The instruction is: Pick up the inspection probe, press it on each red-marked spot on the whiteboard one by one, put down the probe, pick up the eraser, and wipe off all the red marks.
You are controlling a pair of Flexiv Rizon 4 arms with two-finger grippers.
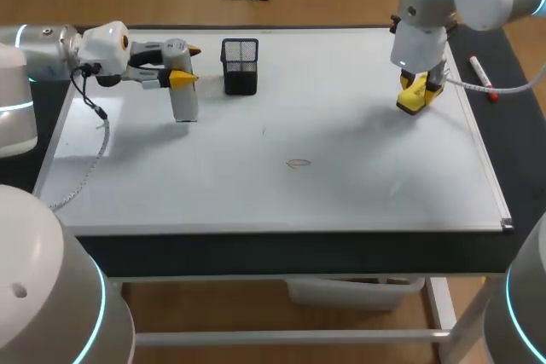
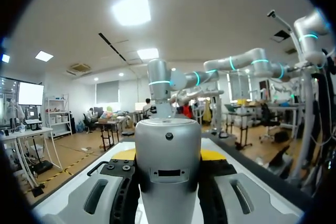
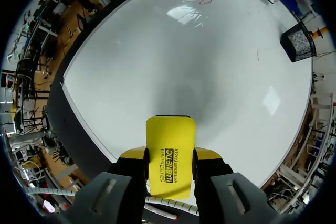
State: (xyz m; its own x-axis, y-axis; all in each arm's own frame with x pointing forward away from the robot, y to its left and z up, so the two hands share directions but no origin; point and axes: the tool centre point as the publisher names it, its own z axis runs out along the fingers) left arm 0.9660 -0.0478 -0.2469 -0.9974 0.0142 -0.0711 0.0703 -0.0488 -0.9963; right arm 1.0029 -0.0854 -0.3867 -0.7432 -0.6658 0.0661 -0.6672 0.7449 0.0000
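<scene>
Glossy whiteboard (image 1: 341, 185); black wire-mesh holder (image 1: 240, 66); smooth yellow eraser (image 3: 170, 150).

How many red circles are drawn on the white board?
1. The red circle sits near the whiteboard's middle, toward the front edge. The eraser might hide another.

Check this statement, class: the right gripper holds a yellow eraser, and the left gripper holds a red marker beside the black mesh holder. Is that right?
No. The left gripper holds the grey inspection probe, not a red marker, as the head view shows. The right gripper does hold the yellow eraser.
</scene>
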